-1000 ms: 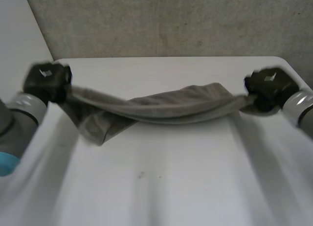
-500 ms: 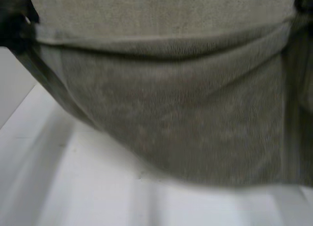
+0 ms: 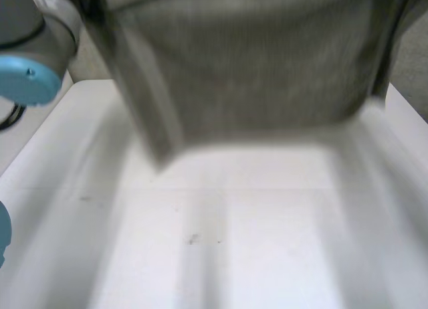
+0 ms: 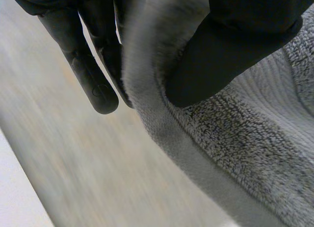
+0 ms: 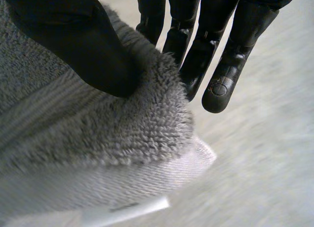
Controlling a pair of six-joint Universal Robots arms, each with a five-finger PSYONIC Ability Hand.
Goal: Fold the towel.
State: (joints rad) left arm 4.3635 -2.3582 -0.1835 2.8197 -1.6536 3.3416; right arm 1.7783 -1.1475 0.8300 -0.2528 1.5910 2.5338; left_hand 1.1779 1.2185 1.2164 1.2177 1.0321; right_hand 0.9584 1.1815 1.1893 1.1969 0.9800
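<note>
Left robot hand [image 4: 230,45] has the towel [image 4: 255,148] pinched at its hemmed edge: in the left wrist view the thumb presses into the looped pile on one face, while the fingers [image 4: 93,74] lie nearly straight behind the cloth on the other face, and the smooth woven border runs on past the thumb tip. Right robot hand [image 5: 83,45] grips the towel in the same way, with its thumb pushed into the fluffy pile right at a corner and its fingers [image 5: 223,74] behind the cloth, their tips reaching out past the towel's edge; the flat hem of that corner sticks out just beyond the thumb. In the head view the grey towel is held up off the counter [image 3: 254,249] and hangs spread across the upper half of the frame, from upper left to upper right. Its lower edge runs across the middle of the frame, and its lower left corner dips a little further down than the rest. At the upper left of the frame the left arm [image 3: 47,21] shows a grey joint with a light-blue cap [image 3: 27,81], just beside the towel's left side. Below the cloth the white counter fills the lower half of the frame, with a few small dark specks [image 3: 194,239] near its centre.
</note>
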